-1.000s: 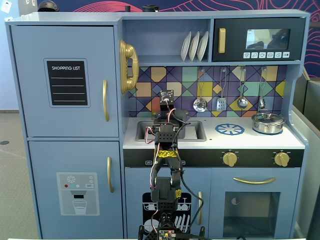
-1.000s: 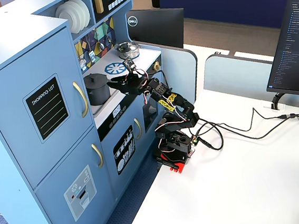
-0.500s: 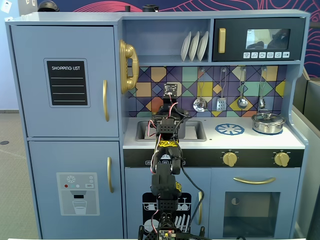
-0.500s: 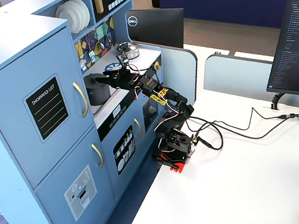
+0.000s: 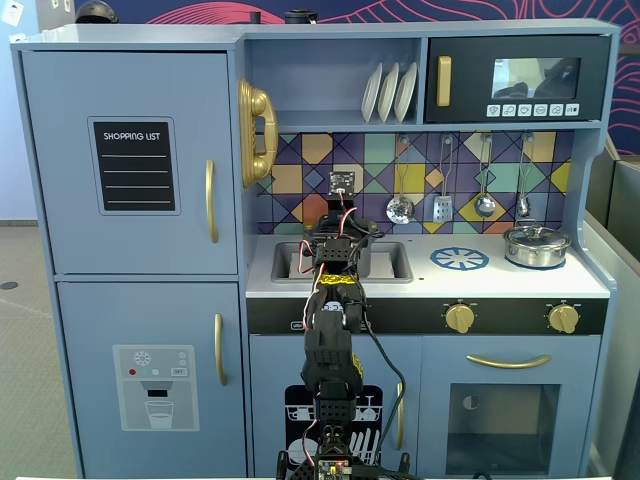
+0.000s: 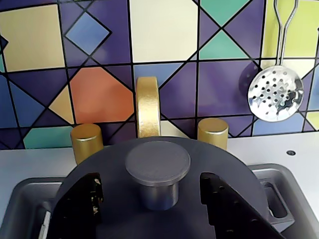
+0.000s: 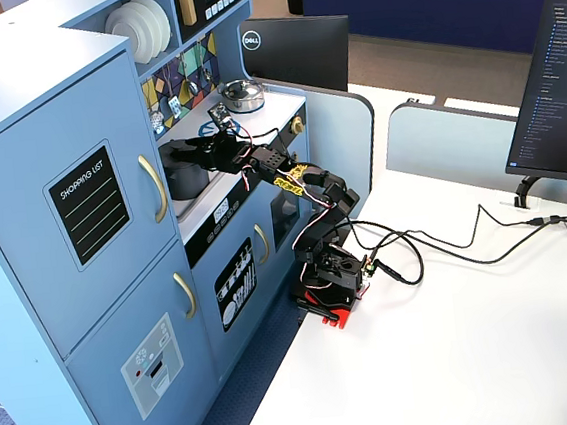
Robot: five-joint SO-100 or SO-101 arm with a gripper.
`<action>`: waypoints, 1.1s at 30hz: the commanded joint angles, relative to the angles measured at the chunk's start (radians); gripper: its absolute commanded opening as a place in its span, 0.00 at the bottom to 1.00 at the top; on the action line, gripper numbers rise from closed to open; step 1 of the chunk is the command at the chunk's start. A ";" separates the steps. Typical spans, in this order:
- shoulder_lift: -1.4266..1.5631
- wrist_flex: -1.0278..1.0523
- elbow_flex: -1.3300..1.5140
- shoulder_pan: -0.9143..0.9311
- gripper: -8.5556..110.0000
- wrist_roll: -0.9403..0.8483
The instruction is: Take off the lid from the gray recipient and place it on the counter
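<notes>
Two black fingers (image 6: 79, 204) of the claw (image 6: 157, 201) stand apart on either side of the knob of the lid (image 6: 114, 209), with a gap to each in the wrist view. The lid sits on the gray recipient (image 7: 183, 172), which stands in the sink (image 6: 279, 184) of the white tabletop (image 5: 500, 282). From the side, the claw seems to hover just over the lid, though contact is hard to judge. A silver pot (image 5: 536, 245) stands well apart at the tabletop's right end.
</notes>
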 commanded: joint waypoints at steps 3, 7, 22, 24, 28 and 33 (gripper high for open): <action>-0.049 -0.078 -0.091 0.005 0.20 -0.014; -0.094 -0.098 -0.115 0.008 0.20 -0.012; -0.067 -0.114 -0.126 -0.018 0.07 0.009; -0.044 -0.091 -0.140 -0.031 0.07 -0.008; -0.015 -0.057 -0.193 -0.052 0.07 -0.051; 0.006 -0.029 -0.262 -0.055 0.07 -0.080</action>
